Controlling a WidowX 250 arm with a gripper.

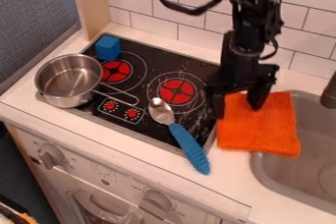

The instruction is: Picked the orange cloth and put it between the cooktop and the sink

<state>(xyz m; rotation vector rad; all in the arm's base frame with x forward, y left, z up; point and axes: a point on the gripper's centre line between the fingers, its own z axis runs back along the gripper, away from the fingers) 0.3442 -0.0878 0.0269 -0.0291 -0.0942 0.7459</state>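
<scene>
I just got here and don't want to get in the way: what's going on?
A robot arm has its open claw low at the back of the orange cloth. The cloth lies on the counter between cooktop and sink, partly over the sink. A pot and a spoon rest on the cooktop.

Looks like your orange cloth [266,129] is lying pretty flat, kinda square, right below your gripper [238,109], partly over the sink [261,171].

Orange cloth [264,129] between cooktop [172,63] and sink [261,170], overlapping sink's edge, gripper [238,108] at cloth's far edge, fingers [260,98] apart
</scene>
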